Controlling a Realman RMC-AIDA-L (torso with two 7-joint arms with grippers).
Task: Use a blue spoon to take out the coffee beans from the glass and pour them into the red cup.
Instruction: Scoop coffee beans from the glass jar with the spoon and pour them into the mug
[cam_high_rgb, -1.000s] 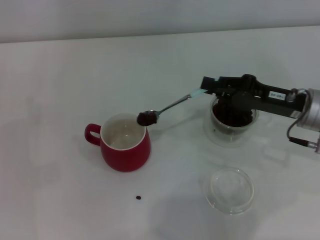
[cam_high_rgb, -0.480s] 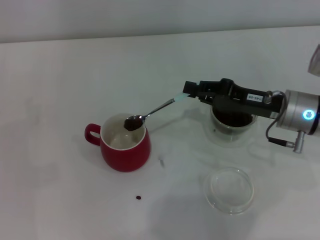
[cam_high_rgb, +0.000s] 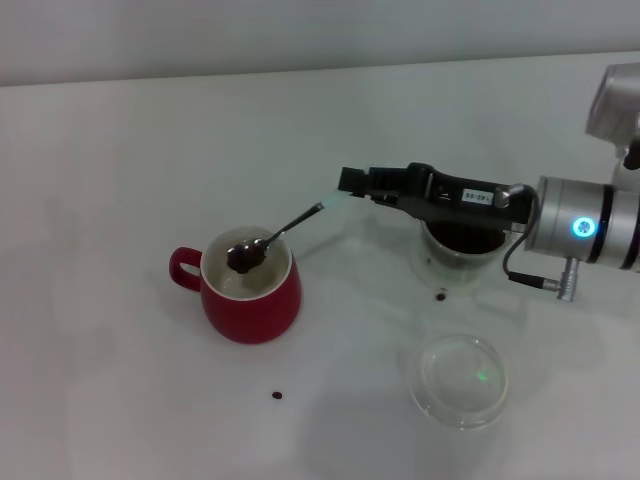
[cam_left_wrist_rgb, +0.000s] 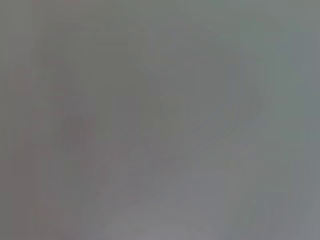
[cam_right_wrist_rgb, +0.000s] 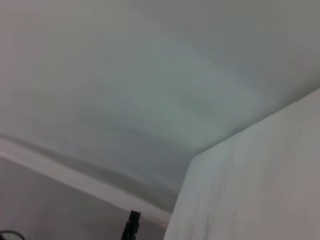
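Now right gripper (cam_high_rgb: 352, 183) clamped on blue spoon (cam_high_rgb: 283, 231), coffee beans (cam_high_rgb: 241, 259) in bowl, over red cup (cam_high_rgb: 250, 300)

A broad white table (cam_high_rgb: 120, 400) filled nearly the whole head view, evenly and softly lit. Along its far edge ran a pale grey wall (cam_high_rgb: 300, 35). In the right wrist view a white wall corner (cam_right_wrist_rgb: 250, 190) stood out.

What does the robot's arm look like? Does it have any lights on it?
Only the right arm shows. Its right gripper is black, long and flat, with a small white label. Behind it comes a fat silver wrist with a glowing blue ring light. A thin dark cable loops underneath to a small metal plug.
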